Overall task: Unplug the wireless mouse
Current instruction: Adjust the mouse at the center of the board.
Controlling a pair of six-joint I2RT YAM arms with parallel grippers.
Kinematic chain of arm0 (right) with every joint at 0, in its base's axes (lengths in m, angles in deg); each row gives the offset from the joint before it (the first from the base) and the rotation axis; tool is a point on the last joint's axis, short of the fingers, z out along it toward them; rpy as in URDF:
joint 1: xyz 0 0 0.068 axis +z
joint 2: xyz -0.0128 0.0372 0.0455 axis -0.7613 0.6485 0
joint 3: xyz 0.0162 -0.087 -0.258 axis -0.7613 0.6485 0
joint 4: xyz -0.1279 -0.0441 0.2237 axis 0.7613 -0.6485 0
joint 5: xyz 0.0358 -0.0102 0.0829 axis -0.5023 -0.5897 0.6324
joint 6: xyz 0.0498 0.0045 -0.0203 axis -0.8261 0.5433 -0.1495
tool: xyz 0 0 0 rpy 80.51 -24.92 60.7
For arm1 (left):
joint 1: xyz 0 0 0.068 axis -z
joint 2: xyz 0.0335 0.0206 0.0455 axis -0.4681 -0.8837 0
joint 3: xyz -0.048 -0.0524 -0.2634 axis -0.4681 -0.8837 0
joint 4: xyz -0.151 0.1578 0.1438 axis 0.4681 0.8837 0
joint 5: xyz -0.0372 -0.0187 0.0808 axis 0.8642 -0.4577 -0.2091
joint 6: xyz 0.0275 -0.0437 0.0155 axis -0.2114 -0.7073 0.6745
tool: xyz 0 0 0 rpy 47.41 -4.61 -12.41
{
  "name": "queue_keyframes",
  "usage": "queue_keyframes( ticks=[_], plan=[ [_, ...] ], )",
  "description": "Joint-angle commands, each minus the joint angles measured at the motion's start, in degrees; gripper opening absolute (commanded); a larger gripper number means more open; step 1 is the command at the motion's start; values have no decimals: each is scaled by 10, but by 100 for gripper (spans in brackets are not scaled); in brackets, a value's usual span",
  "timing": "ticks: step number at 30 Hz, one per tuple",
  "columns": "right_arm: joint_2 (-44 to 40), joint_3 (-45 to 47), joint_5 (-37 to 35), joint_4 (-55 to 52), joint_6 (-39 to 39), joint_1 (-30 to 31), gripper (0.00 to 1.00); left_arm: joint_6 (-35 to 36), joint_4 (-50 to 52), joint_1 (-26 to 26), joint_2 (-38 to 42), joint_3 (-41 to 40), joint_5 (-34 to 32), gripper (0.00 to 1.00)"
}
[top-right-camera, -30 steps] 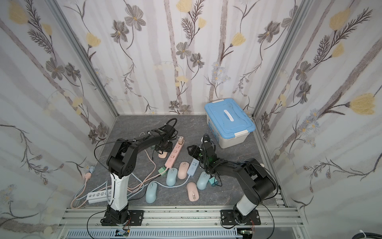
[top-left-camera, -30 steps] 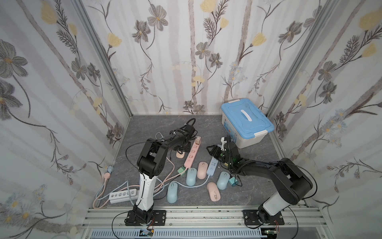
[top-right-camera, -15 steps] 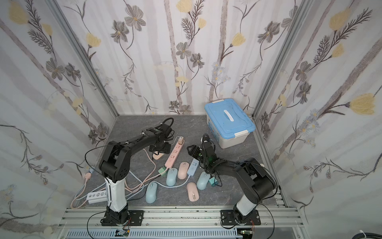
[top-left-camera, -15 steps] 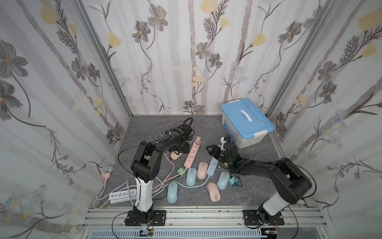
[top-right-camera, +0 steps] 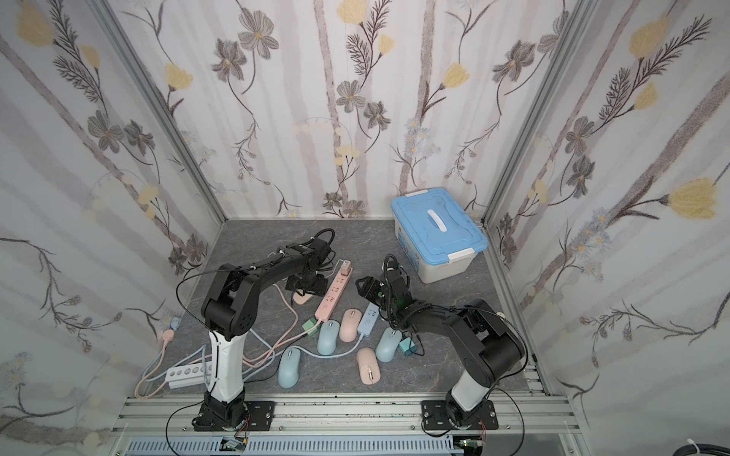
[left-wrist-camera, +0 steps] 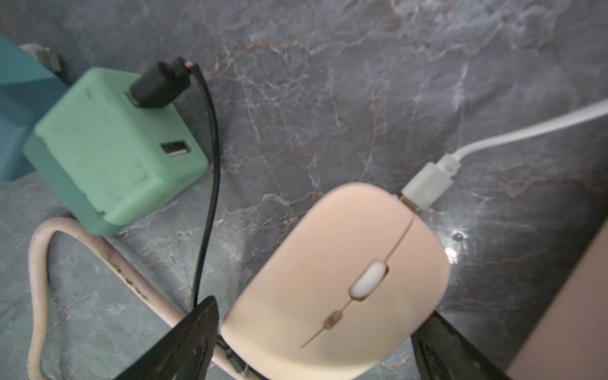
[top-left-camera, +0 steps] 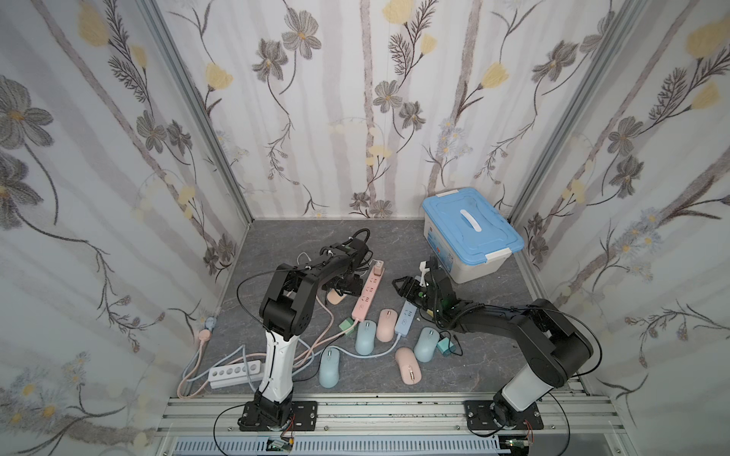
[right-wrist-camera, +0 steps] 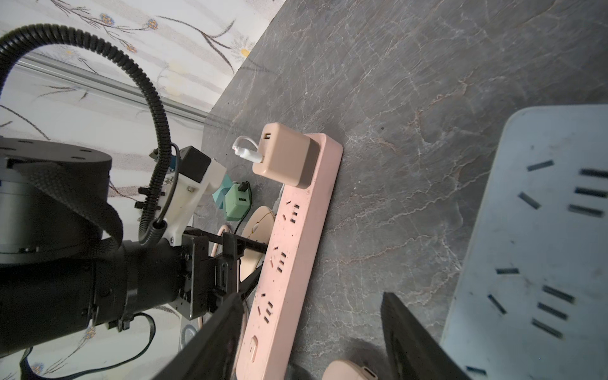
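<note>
A pink wireless mouse lies on the grey floor with a white cable plug seated in its front end. My left gripper is open, one finger on each side of the mouse's rear with small gaps. In both top views the mouse peeks out under the left gripper, beside the pink power strip. The right gripper hangs open and empty above the floor beside that strip. The white cable runs to a pink charger on the strip's far end.
A green charger cube with a black plug and a pink cord lie close to the mouse. A blue strip, several blue and pink mice, a white strip and a blue-lidded box are around.
The left gripper's jaws have spread wider around the pink mouse, and the left arm has shifted slightly. The right arm has shifted slightly to the left.
</note>
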Motion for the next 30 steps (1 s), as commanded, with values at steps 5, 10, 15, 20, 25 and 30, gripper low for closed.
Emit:
queue_keyframes(
  ticks=[5, 10, 15, 20, 25, 30],
  plan=[
    [-1, -4, -6, 11, 0, 0, 68, -11, -11, 5, -6, -2, 40, 89],
    [5, -7, -3, 13, -1, 0, 68, -35, -48, 8, 36, -42, 91, 87],
    [7, -16, -2, 1, 3, 1, 68, -29, -42, 8, 61, -44, 62, 89],
    [2, -16, -3, -12, 5, 1, 68, -4, -12, 8, 42, -20, 33, 90],
    [0, -32, -4, -26, 5, 0, 68, 5, -7, 4, 13, -11, 27, 90],
    [0, -41, -8, -35, 5, 4, 68, 17, -10, 2, -21, 10, 43, 86]
  ],
)
